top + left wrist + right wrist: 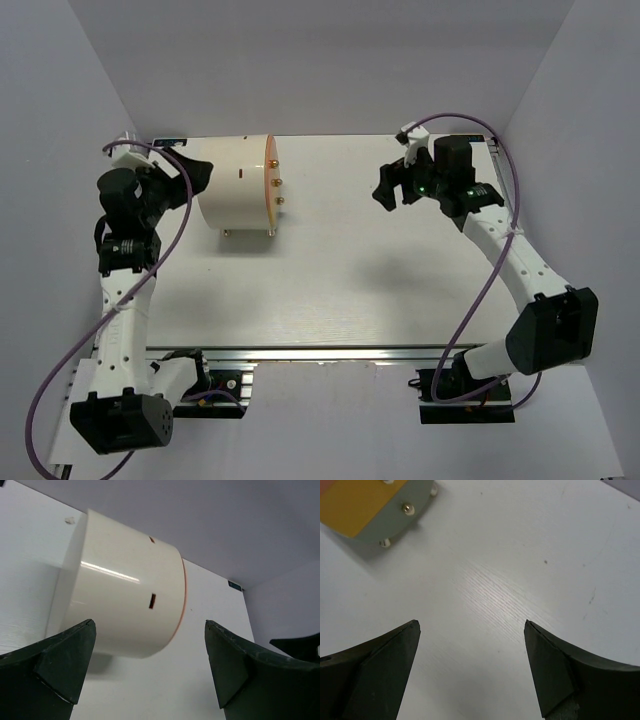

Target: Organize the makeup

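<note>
The left gripper (150, 626), facing the cream cylinder (120, 605), and the right gripper (471, 625), above the table (530, 550), both have jaws spread wide, holding nothing.

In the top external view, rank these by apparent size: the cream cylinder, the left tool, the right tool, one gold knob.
1. cream cylinder, clearly largest.
2. left tool and right tool: they look alike, and their nearness to the camera is unclear, so I leave them unranked.
3. gold knob, by far smallest.
</note>
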You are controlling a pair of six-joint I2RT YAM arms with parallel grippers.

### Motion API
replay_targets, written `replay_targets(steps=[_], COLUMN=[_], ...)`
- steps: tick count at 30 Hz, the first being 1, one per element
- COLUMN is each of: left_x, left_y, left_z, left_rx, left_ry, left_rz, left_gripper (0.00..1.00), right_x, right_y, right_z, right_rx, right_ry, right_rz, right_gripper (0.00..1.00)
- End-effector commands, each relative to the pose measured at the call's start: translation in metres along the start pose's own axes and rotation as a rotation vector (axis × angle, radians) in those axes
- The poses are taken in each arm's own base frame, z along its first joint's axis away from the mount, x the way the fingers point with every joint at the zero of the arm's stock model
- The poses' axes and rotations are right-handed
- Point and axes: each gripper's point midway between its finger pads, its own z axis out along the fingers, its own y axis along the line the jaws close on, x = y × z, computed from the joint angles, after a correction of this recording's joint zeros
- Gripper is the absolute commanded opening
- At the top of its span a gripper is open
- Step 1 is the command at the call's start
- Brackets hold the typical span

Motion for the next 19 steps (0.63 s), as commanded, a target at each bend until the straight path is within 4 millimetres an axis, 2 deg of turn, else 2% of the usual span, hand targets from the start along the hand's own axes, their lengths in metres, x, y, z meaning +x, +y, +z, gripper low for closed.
replay_targets(steps=[1,4,5,7,9,14,19], left_x=[0.019,0.035,0.045,0.064,0.082,0.093,0.099], left_y=[-0.028,-0.047,-0.045,-0.064,-0.069,-0.075,-0.08], left_z=[-0.014,-0.022,-0.021,-0.026,-0.026,-0.032,-0.032], left_rx=[0.16,0.228,0.217,0.256,0.263,0.28,0.304], left_ry=[0.029,0.04,0.048,0.084,0.112,0.108,0.12], left_rz=[-0.009,-0.021,-0.027,-0.019,-0.015,-0.017,-0.015], left_gripper=[0.98,0.98,0.98,0.98,0.98,0.98,0.98], right_x=[0.005,0.005,0.005,0.004,0.008,0.016,0.035], right_y=[-0.009,-0.015,-0.015,-0.013,-0.01,-0.019,-0.026], right_z=[-0.021,-0.03,-0.031,-0.036,-0.039,-0.051,-0.057], right_rx=[0.083,0.124,0.128,0.128,0.126,0.185,0.227], right_ry=[0.009,0.01,0.009,0.004,0.004,-0.009,0.016], right_rz=[-0.006,0.001,0.017,0.039,0.073,0.084,0.12], right_gripper=[0.89,0.89,0.89,0.89,0.89,0.89,0.89])
